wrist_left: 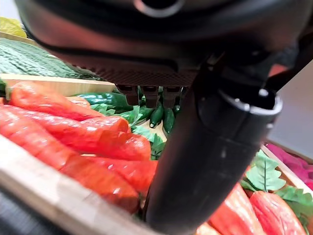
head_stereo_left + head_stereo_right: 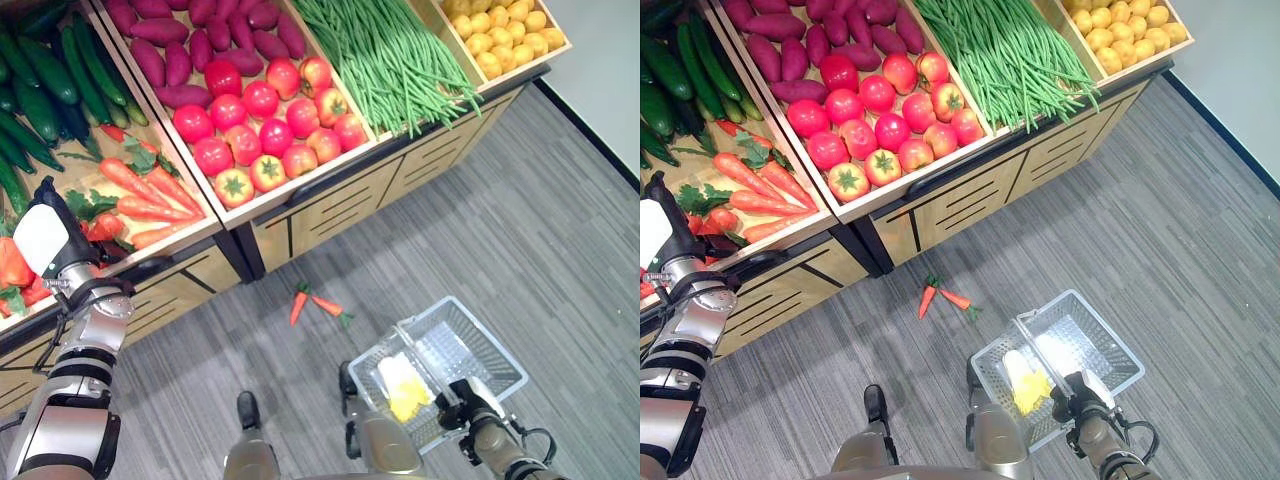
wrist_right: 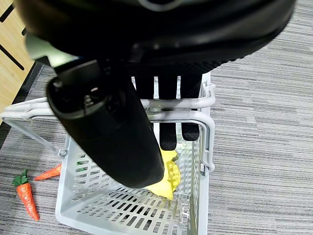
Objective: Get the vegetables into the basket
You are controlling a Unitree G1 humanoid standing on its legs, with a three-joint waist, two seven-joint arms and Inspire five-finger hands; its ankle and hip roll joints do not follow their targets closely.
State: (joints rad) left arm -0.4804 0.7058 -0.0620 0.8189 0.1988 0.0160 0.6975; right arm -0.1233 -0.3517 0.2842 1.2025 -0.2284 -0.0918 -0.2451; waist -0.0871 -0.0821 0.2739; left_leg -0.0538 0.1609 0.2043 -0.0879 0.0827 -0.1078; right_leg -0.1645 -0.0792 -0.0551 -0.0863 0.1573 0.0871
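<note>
My left hand (image 2: 62, 250), its back in a white cover, hovers over the carrots (image 2: 150, 190) in the wooden stand's front bin. In the left wrist view its thumb (image 1: 205, 161) and straight fingers sit just above the carrots (image 1: 73, 132) and hold nothing. Two loose carrots (image 2: 298, 303) (image 2: 328, 306) lie on the grey floor in front of the stand. My right hand (image 2: 465, 405) is shut on the handle of a pale grey plastic basket (image 2: 500, 360) held low at the right. The fingers (image 3: 166, 132) curl over the handle. A yellow vegetable (image 3: 168, 174) lies in the basket.
The stand (image 2: 330, 210) also holds tomatoes (image 2: 265, 125), purple sweet potatoes (image 2: 170, 60), green beans (image 2: 390, 55), cucumbers (image 2: 40, 80), small yellow produce (image 2: 505, 35) and red peppers (image 2: 10, 270). Grey carpet (image 2: 560, 240) stretches to the right of the stand.
</note>
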